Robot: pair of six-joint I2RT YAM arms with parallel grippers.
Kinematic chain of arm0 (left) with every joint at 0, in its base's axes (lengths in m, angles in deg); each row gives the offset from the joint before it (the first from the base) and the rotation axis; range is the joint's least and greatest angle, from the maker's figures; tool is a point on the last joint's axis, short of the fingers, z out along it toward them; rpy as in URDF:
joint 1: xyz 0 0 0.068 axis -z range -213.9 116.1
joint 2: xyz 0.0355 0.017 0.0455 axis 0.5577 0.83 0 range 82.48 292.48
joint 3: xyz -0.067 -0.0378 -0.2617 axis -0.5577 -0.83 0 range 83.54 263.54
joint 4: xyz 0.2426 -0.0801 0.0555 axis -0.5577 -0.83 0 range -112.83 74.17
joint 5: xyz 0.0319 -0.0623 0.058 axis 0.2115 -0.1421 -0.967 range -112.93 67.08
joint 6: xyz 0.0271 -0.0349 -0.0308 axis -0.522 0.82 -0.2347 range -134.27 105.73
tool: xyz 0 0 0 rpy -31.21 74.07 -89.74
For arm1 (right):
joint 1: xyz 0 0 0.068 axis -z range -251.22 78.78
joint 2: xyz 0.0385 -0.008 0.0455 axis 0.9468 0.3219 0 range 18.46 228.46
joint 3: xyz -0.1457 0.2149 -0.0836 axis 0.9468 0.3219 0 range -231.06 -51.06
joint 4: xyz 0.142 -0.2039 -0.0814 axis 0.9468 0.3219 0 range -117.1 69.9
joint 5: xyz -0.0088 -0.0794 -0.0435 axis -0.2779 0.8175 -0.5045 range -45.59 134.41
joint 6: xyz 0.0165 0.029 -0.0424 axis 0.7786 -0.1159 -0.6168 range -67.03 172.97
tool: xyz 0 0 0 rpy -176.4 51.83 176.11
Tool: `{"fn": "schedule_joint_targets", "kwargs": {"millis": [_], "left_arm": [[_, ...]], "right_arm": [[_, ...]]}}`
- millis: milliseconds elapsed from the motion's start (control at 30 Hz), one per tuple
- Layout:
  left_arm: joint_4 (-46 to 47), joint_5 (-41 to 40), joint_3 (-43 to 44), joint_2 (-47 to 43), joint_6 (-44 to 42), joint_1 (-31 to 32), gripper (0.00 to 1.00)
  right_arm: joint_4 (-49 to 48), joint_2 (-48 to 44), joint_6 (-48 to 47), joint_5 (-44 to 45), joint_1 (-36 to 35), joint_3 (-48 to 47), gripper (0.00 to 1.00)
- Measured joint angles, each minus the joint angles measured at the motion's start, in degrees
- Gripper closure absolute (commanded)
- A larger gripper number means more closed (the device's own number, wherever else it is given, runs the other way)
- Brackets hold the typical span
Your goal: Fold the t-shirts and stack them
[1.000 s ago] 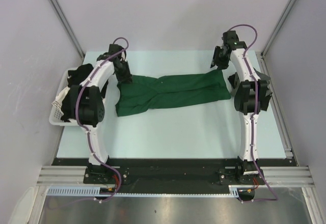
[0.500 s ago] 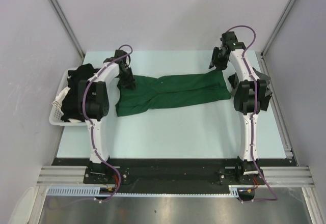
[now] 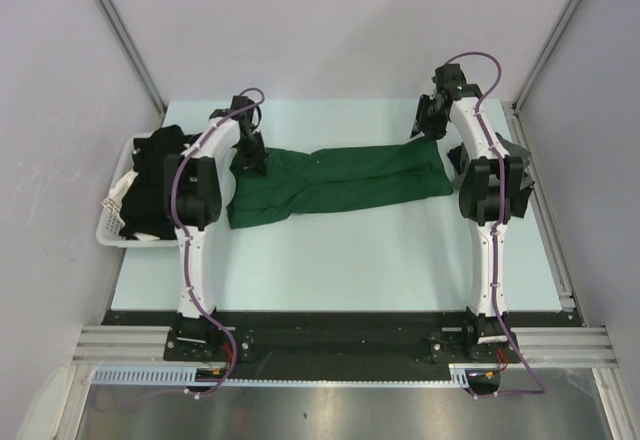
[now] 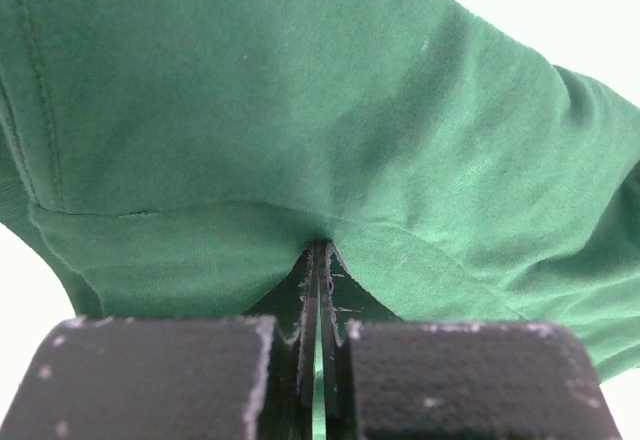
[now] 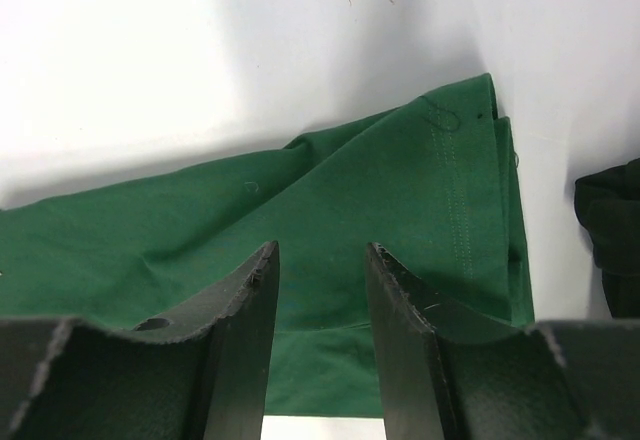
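Nearest: both arm bases are bolted at the near edge of the desk (image 3: 380, 260). Beyond them a broad bare strip of desk runs the full width, up to the cloth.

Mid-desk:
- The green t-shirt (image 3: 340, 175) lies flat as a long band from left to right, with its right end angled a little farther back.
- Its near edge is uneven. The left end is widest and bulges nearest.
- The left end lies just beside the left arm (image 3: 190, 190). The right end stops just short of the right arm (image 3: 490, 180).

Left margin: a white slatted basket (image 3: 108, 222) sits at the desk's left edge, close to the side wall (image 3: 60, 130). Black t-shirts (image 3: 150, 185) are heaped inside it. The left arm stands between the basket and the green shirt.

Farther back, left: the left pincer (image 3: 252, 158) is down on the shirt's far left part. Its jaws are pressed fully together on nothing, the tips resting on the green fabric. In the wrist view the cloth has a ridge at the tips, and a stitched hem runs up the left side.

Farther back, right: the right pincer (image 3: 425, 125) sits over the shirt's far right corner. Its fingers (image 5: 250, 300) are roughly half apart with nothing clamped between them. The stitched hem passes beyond them, and bare desk shows past the corner.

Farthest: a clear strip of desk lies between the shirt's far edge and the back wall (image 3: 330, 30). Room is tighter to the right of the right arm.
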Motion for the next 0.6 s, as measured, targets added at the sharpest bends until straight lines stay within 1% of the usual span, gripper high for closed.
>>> {"fn": "schedule_joint_targets", "kwargs": {"millis": [167,267,300,400,567,600], "left_arm": [[-5.35,-1.16,6.43,3.41,-0.04,0.2,1.0],[-7.3,-1.46,8.79,4.66,-0.02,0.15,1.0],[-7.82,-1.44,9.46,5.01,-0.02,0.11,0.95],[-8.11,-1.25,9.7,5.09,-0.13,0.04,0.87],[-7.34,-1.05,8.72,4.39,-0.2,0.04,0.82],[-7.19,-1.16,8.41,4.15,-0.22,0.04,0.8]], "right_arm": [[0.04,0.0,-0.15,0.13,0.0,0.22,0.56],[0.04,0.0,-0.17,0.17,0.0,0.22,0.56],[0.04,0.0,-0.17,0.2,0.02,0.22,0.56],[0.04,0.0,-0.17,0.17,0.02,0.22,0.56],[0.31,0.0,-0.13,0.13,-0.02,0.07,0.56],[0.5,0.11,-0.13,0.13,-0.02,-0.2,0.56]]}}
